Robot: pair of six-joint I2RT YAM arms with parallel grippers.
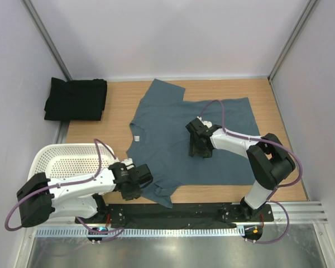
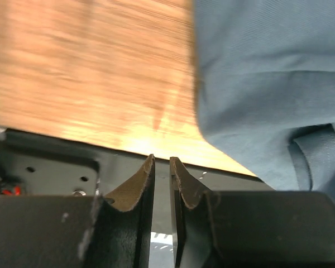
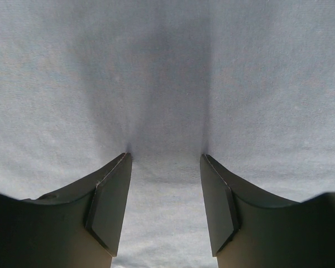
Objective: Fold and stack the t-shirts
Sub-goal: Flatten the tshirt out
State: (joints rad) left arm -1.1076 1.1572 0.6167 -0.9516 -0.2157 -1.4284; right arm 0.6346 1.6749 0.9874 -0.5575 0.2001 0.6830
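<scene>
The slate blue-grey t-shirt (image 1: 173, 125) lies spread on the wooden table, its white neck label (image 1: 137, 138) towards the left. The black t-shirt (image 1: 76, 99) lies folded at the far left corner. My left gripper (image 1: 135, 185) is at the blue shirt's near-left sleeve edge. In the left wrist view the left gripper (image 2: 162, 163) is shut to a thin gap with nothing in it, and the shirt (image 2: 268, 84) is to its right. My right gripper (image 1: 197, 145) is open on the shirt's middle. In the right wrist view its tips (image 3: 166, 157) press on the cloth (image 3: 167, 67).
A white perforated basket (image 1: 72, 162) stands at the near left beside the left arm. The black base plate (image 1: 178, 212) runs along the table's near edge. Grey walls close in the back and both sides. Bare wood (image 1: 268, 184) shows at the near right.
</scene>
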